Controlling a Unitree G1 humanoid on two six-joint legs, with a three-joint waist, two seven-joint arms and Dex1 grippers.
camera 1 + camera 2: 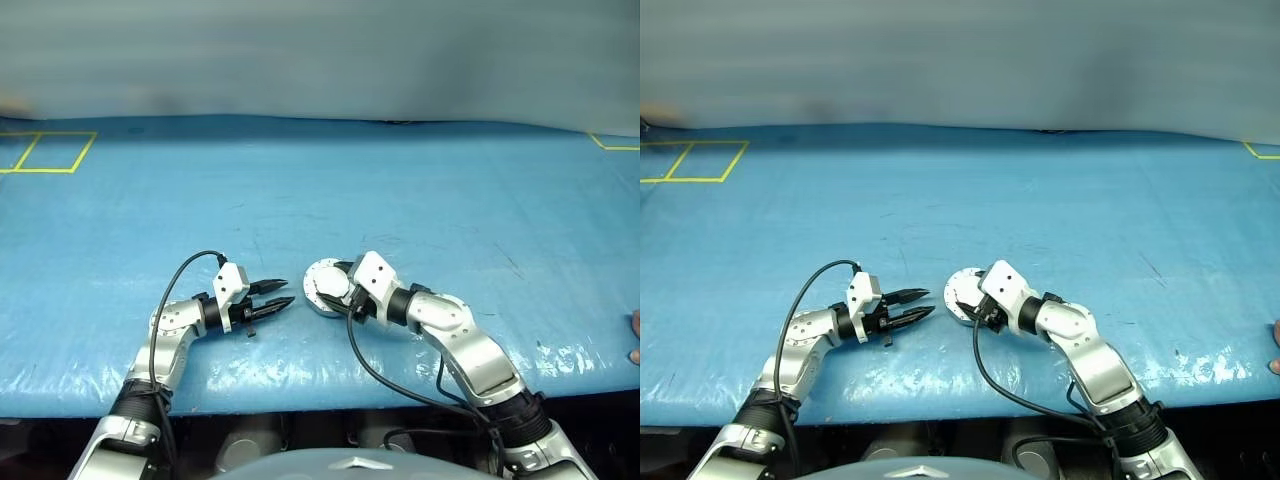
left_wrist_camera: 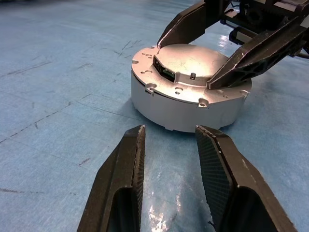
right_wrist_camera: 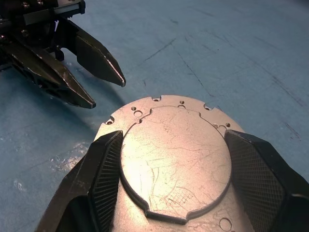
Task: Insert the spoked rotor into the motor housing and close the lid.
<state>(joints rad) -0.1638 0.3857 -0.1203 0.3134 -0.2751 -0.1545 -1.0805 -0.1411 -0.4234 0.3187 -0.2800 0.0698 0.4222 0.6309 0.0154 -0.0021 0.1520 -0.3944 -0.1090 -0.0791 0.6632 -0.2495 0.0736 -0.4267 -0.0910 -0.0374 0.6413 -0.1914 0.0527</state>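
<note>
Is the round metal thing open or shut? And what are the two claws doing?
motor housing: sitting flat on the blue table, closed up.
lid: shut, lying flat on top of the housing.
right gripper: part open on the lid, one finger on each side of its raised middle.
left gripper: open, empty, pointing at the housing but not touching it.

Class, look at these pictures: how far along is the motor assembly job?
Nearly done, it seems. The lid lies flat and shut on the round motor case, and no loose rotor lies on the blue table. In hand: the right tool straddles the lid. The left tool waits open beside it. Left: empty.
</note>
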